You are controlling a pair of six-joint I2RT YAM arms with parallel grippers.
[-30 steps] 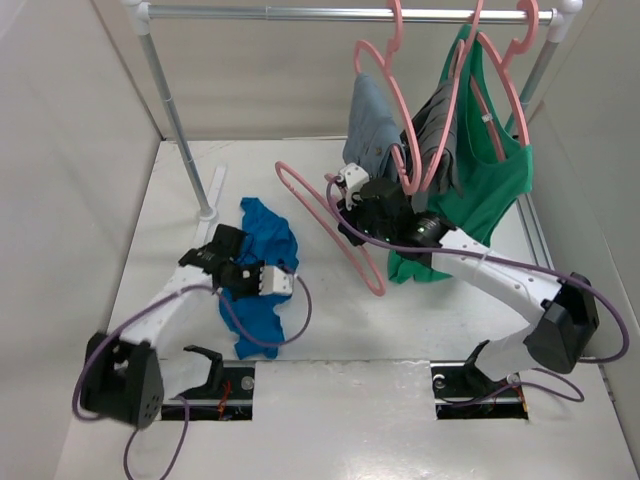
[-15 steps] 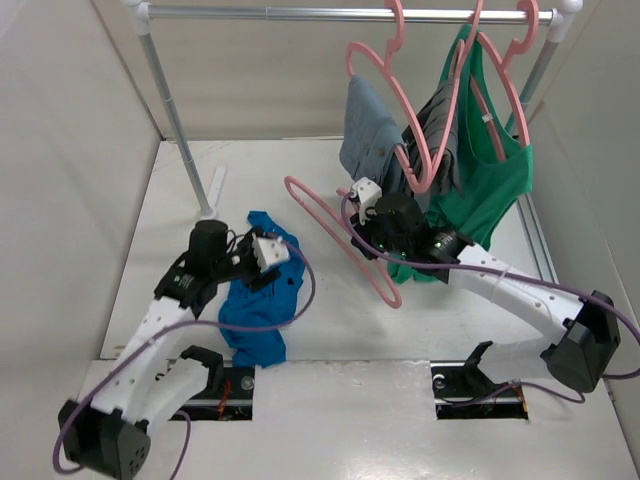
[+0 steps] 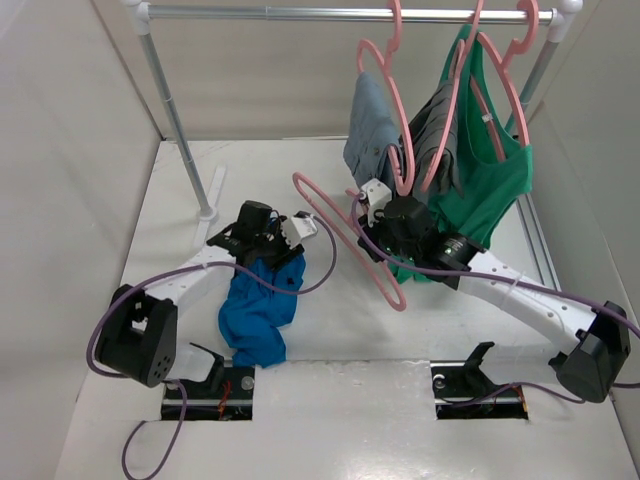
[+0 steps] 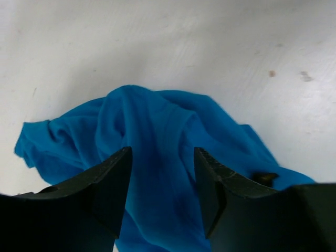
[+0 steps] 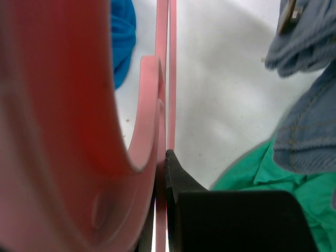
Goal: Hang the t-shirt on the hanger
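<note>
T-shirt (image 3: pixel 256 312): royal-blue soft cloth, crumpled into a long wrinkled heap on the white table (image 3: pixel 450 330), on its left half near the left arm. Its long axis runs roughly near to far and its near end is broader. Left gripper (image 3: pixel 276 262) hangs over the heap's far end. The left wrist view shows the gripper (image 4: pixel 161 157) with its dark, wedge-shaped fingers (image 4: pixel 110 176) spread and blue folds (image 4: pixel 157 126) filling the gap. I cannot tell whether the tips touch the cloth. Hanger (image 3: pixel 393 293): thin, smooth pink plastic with a rounded frame, held off the table and tilted. Its long axis is diagonal, from far-left near mid-table to near-right. Right gripper (image 3: pixel 372 228) holds it around mid-length. The right wrist view gives what the top cannot: a black finger (image 5: pixel 176 181) pressed against the hanger's narrow rail, pinching it, with the curved frame (image 5: pixel 79 131) blurred and huge beside it. It also shows a sliver of blue cloth (image 5: pixel 122 37) beyond the frame. Behind, a silver metal rail (image 3: pixel 300 14) carries a green tank top (image 3: pixel 492 185) and grey garments (image 3: pixel 372 120) on other pink hangers.
</note>
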